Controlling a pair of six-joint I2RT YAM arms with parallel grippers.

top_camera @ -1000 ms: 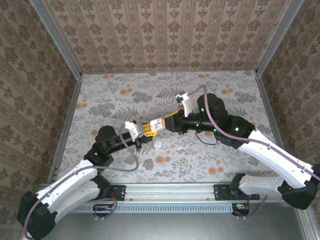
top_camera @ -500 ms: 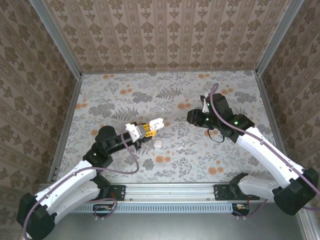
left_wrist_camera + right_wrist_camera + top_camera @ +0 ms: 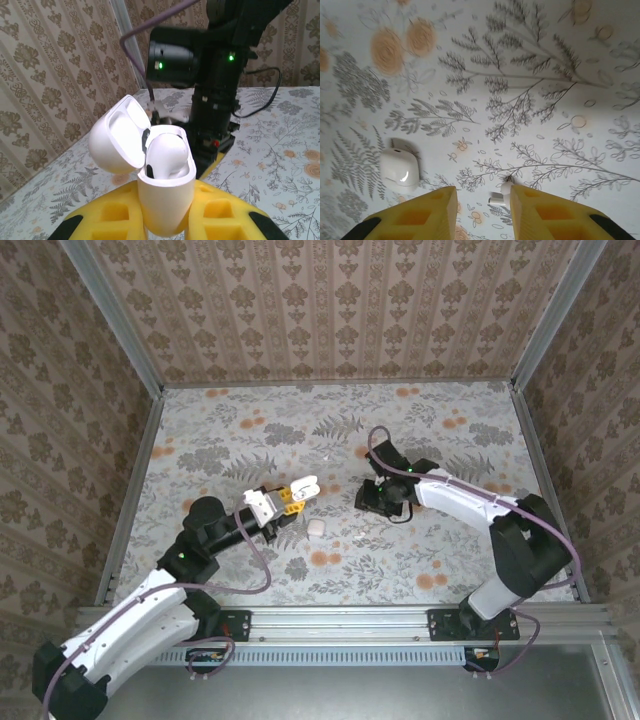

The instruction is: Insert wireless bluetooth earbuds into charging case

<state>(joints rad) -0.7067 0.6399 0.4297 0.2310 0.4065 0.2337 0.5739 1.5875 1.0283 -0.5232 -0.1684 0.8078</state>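
The case (image 3: 165, 200) is clamped upright in the left gripper (image 3: 290, 498). In the left wrist view its lid (image 3: 117, 135) is thrown open toward ten o'clock, and one bud (image 3: 169, 152) is already seated inside. In the top view, a white piece (image 3: 316, 528) lies on the table (image 3: 220, 440) at five o'clock of the case. Farther out, at three o'clock of the case, the right gripper (image 3: 482, 195) is pointed down with its jaws parted and nothing in them. A loose bud (image 3: 503, 190) is seen on the table between the fingertips, nearer the right one, with the white piece off at nine o'clock. Picking up that second bud looks to be the step in hand. The jaws are best centred over it before being lowered. The closing should be gentle, since so small and glossy a thing could be squirted out sideways. The case should be held steady, lid open, so the other well can be reached.
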